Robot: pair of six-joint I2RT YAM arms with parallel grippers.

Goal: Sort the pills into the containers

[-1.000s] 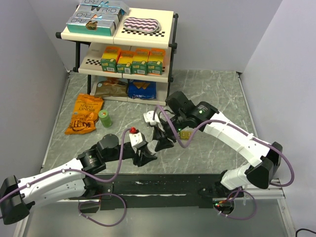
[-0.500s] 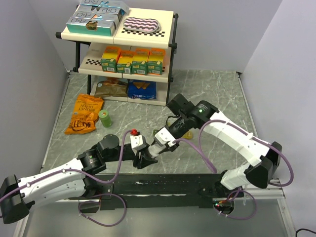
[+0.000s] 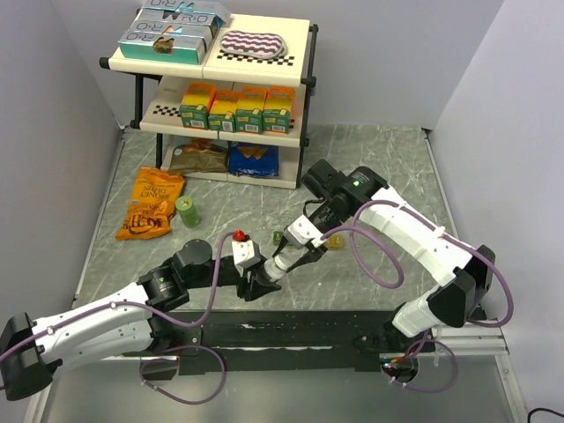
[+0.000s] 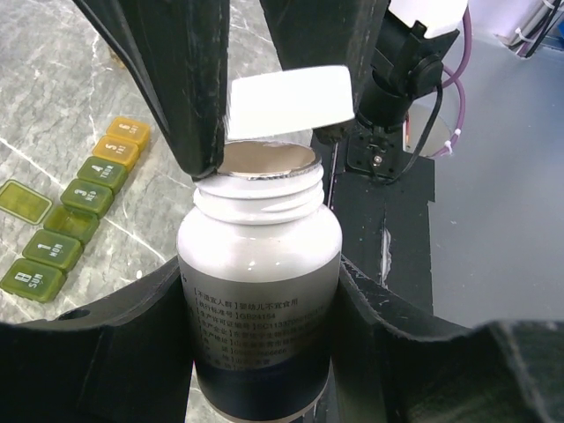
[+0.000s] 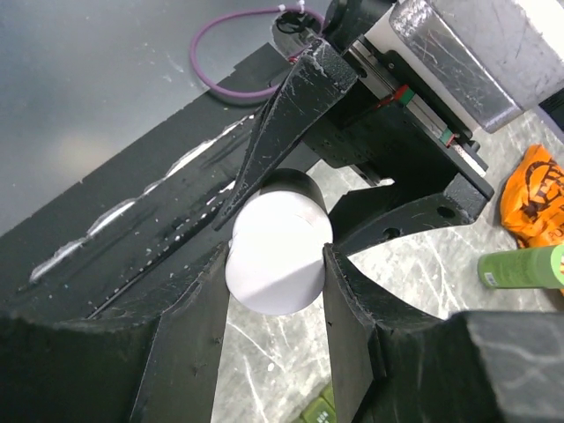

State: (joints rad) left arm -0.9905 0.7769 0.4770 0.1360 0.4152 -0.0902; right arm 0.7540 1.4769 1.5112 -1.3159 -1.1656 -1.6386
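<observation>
Left wrist view: the left claw (image 4: pixel 260 304) is clenched around a white pill bottle (image 4: pixel 260 256), which stands upright between its dark fingers with the neck open. Directly above the bottle's mouth, the right claw (image 5: pixel 275 295) grasps the white cap (image 4: pixel 289 101), slightly tilted and just clear of the rim. The containers (image 4: pixel 79 207), a green-to-yellow strip with numbered lids, lie on the marble desk (image 4: pixel 53 70) to the left of the left claw. One compartment's lid is flipped open.

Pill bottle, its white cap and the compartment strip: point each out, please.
pill bottle (image 4: pixel 260 254): left wrist view, white shoulder above the label.
white cap (image 4: pixel 291 101): left wrist view, middle of its visible face.
compartment strip (image 4: pixel 88 196): left wrist view, a green lid midway along.
</observation>
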